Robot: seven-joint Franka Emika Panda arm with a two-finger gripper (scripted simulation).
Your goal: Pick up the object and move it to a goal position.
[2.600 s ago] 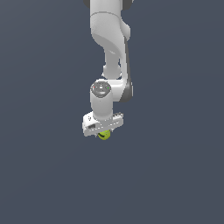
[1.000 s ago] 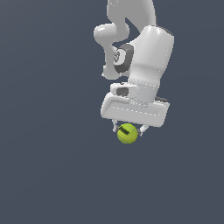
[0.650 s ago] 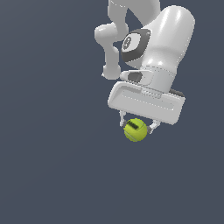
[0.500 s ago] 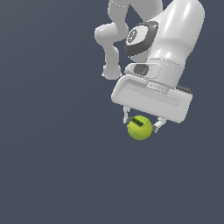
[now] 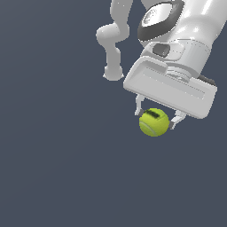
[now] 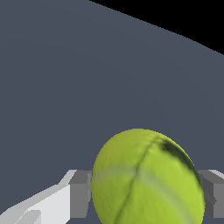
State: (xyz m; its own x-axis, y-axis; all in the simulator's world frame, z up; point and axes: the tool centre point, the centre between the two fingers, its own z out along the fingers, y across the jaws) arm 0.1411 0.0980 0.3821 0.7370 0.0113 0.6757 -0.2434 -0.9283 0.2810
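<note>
Since half a second before, the arm point(image 5: 186, 40) had swung toward the exterior view's right. Its gripper point(image 5: 160, 116) was clamped on the ball point(image 5: 154, 122), against a plain dark grey-blue surface point(image 5: 57, 168).

Wrist view: lower part of ball point(image 6: 146, 179) cut off by frame edge; finger pads point(image 6: 80, 192) only partly in frame. Exterior view: whole ball point(image 5: 154, 122) visible under gripper point(image 5: 158, 116) body; upper arm point(image 5: 195, 26) cut off at frame edge. Dark mark too blurred to identify.
</note>
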